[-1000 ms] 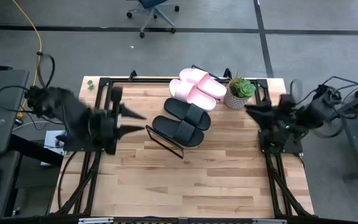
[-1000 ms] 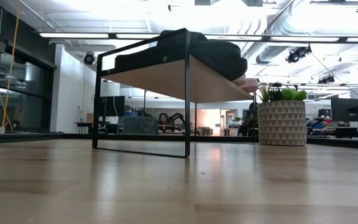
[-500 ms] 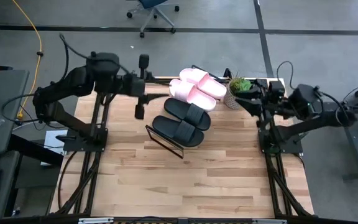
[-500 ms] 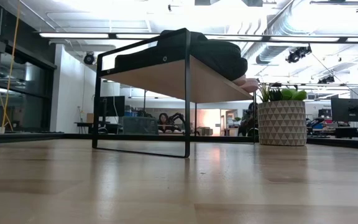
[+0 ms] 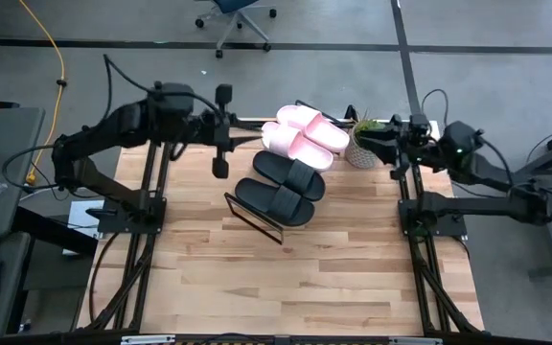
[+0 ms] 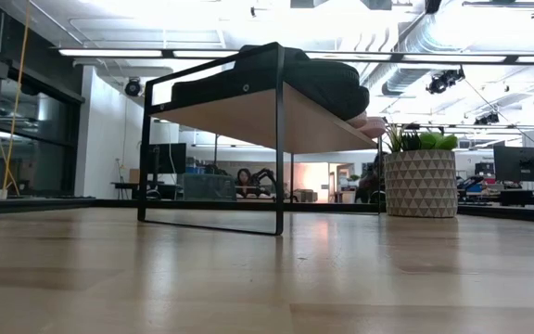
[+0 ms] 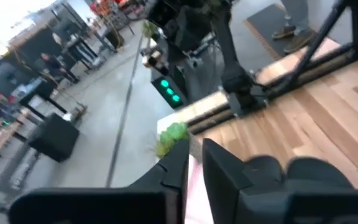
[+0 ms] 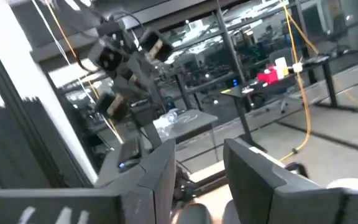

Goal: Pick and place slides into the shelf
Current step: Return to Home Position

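Four slides [image 5: 293, 161] already lie on the slanted light-wood shelf [image 5: 257, 221]: two pale pink with smooth wide straps, two matte black. Placing looks finished; the next move would be parking both arms. Left gripper [image 5: 220, 165] hangs beside the pink pair, fingers nearly together, empty. Right gripper [image 5: 394, 150] hovers beside a potted plant [image 5: 366, 142], parted, empty.

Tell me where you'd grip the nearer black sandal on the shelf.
Probably by the wide strap across the nearer black sandal, coming from above. The strap arches over the flat sole, giving two sides to pinch, and the other black sandal lies close beside it.
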`<state>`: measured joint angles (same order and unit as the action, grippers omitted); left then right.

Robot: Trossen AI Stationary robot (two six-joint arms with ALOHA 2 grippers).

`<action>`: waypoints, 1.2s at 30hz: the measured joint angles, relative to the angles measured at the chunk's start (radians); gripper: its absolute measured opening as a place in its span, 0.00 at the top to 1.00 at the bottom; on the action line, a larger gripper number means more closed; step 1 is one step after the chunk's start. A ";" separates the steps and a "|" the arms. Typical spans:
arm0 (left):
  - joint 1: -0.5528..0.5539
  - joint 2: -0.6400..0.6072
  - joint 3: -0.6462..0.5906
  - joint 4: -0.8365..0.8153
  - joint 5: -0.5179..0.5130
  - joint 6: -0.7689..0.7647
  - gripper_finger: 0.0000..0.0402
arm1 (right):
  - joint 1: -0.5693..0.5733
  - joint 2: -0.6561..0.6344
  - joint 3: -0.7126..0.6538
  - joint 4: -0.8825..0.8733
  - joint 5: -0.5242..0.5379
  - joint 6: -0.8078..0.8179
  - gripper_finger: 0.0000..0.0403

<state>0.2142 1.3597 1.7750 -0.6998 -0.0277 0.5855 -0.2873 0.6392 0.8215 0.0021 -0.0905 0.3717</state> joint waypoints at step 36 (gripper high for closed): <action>-0.060 -0.652 -1.500 1.132 -0.174 -0.448 1.00 | 0.042 -0.183 -0.643 0.550 0.008 0.437 1.00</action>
<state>0.1543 0.7078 0.2753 0.4324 -0.2021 0.1375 -0.2455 0.4557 0.1787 0.5522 -0.0822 0.8088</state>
